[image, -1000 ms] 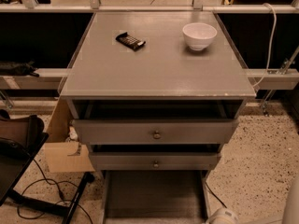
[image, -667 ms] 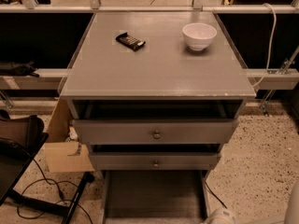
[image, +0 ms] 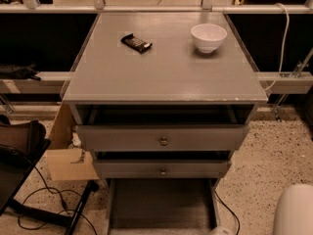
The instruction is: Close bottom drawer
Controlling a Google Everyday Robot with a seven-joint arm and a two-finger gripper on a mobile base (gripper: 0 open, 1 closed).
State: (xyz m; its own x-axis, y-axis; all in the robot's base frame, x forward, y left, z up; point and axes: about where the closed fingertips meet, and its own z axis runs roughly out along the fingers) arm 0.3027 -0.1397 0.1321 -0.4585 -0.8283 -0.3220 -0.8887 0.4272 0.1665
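The grey cabinet (image: 164, 72) has three drawers. The bottom drawer (image: 161, 202) is pulled far out toward me. Its dark grey inside shows at the bottom of the camera view, while its front and knob are cut off by the lower edge. The middle drawer front (image: 161, 169) and the top drawer front (image: 161, 138) each stand slightly out. My gripper is out of view. Only a white rounded part of my arm (image: 293, 210) shows at the bottom right, to the right of the open drawer, and a small pale part of it at the lower edge by the drawer.
A white bowl (image: 209, 37) and a dark small bar (image: 136, 42) lie on the cabinet top. A cardboard box (image: 66, 155), a black chair (image: 19, 151) and cables (image: 44, 195) are at the left. A small pale part of my arm shows by the drawer's right side.
The white part of my arm has come further into view at the bottom right. The drawers and the things on the cabinet top have not moved.
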